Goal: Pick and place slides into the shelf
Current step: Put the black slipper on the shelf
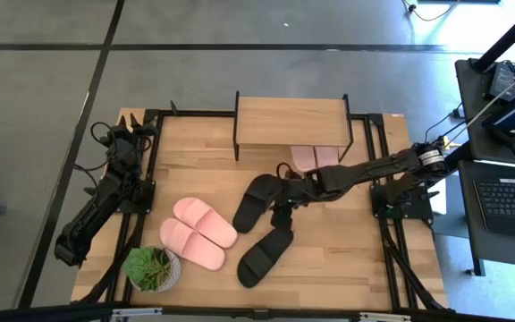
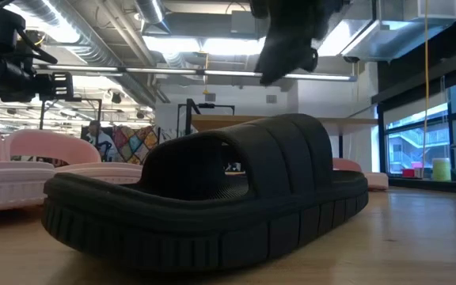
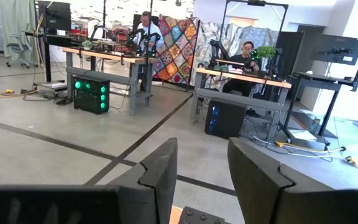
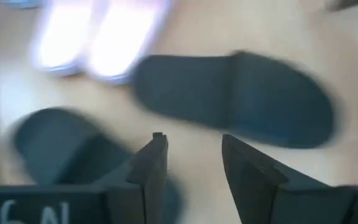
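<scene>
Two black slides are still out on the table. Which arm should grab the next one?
Right. Its open gripper hangs between the two black slides, near the shelf. The left gripper waits at the table's far-left edge, away from them.

The right pincer (image 1: 283, 202) reaches out over mid-table, fingers parted and empty — the left pincer (image 1: 130, 128) waits folded back, likewise parted.

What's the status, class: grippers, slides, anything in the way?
Right gripper open, empty, between two black slides. Left gripper open, parked at table edge. Pink pair under shelf. Nothing blocking.
</scene>
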`<action>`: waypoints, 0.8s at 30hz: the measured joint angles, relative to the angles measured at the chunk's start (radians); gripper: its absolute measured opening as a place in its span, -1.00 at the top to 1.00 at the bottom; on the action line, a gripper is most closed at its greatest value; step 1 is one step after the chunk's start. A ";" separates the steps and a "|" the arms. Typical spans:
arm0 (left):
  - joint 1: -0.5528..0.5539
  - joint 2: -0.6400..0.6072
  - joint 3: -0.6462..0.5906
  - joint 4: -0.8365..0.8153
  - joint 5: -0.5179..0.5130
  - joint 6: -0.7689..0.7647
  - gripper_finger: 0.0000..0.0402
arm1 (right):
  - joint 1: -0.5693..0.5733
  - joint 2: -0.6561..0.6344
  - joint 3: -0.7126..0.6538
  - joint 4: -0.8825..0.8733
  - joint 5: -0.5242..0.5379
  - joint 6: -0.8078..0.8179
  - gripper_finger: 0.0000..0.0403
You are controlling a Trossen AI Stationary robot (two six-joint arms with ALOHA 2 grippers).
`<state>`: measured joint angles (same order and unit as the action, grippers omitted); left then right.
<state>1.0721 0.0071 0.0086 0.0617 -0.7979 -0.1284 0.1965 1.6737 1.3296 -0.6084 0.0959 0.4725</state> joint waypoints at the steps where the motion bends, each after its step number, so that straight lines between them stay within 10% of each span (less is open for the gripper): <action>1: 0.000 0.000 0.000 0.000 0.000 0.000 0.33 | 0.010 0.000 0.000 0.016 -0.044 0.014 0.24; 8: 0.000 0.000 0.000 0.000 0.000 0.000 0.33 | 0.049 0.000 0.000 0.150 -0.336 0.334 0.23; 24: 0.000 0.000 0.000 0.000 0.000 0.000 0.33 | 0.084 0.009 -0.344 0.662 -0.381 0.655 0.24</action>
<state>1.0718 0.0074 0.0086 0.0617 -0.7979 -0.1284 0.2806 1.6825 0.9857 0.0532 -0.2848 1.1273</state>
